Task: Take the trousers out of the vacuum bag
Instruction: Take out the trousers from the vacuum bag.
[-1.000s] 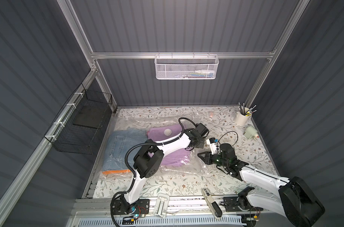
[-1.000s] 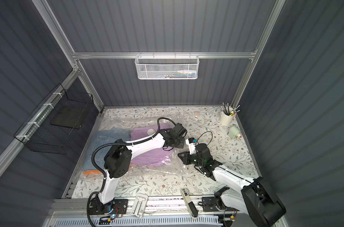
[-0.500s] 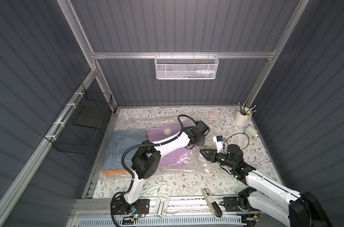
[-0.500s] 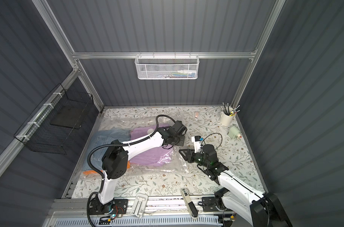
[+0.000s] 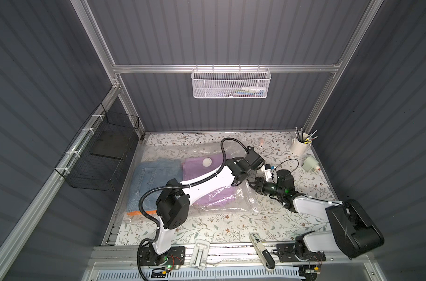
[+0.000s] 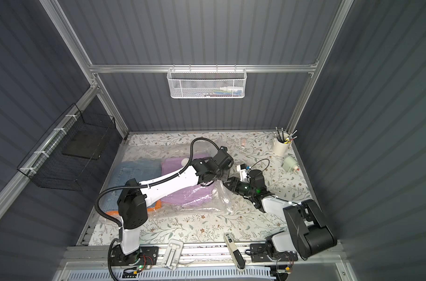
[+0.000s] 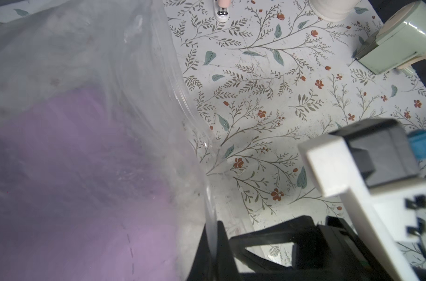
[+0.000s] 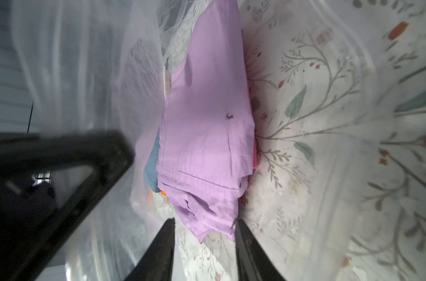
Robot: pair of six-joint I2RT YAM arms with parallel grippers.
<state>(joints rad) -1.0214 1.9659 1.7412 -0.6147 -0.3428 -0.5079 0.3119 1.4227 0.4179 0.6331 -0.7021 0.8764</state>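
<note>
The clear vacuum bag (image 5: 173, 155) lies on the left half of the table, its white valve (image 5: 207, 161) on top. Inside lie lilac trousers (image 5: 219, 198), denim trousers (image 5: 153, 175) and an orange pair (image 5: 134, 213). A pink sliver (image 8: 255, 155) shows under the lilac pair. My left gripper (image 7: 213, 233) is shut on the bag's mouth edge and holds it up. In the mouth, my right gripper (image 8: 204, 226) is open. A corner of the lilac trousers (image 8: 207, 121) lies beyond its fingertips, which stand apart from the cloth.
A white cup of pens (image 5: 300, 146) and a pale green device (image 5: 310, 164) stand at the back right, with a small pink item (image 5: 261, 143) nearby. A black wire basket (image 5: 102, 150) hangs on the left wall and a white mesh basket (image 5: 231, 84) on the back rail. Tools (image 5: 261, 250) lie along the front rail.
My right gripper has gone from almost shut to open at the bag's mouth, and its arm has shifted. The left gripper has kept its hold on the bag.
</note>
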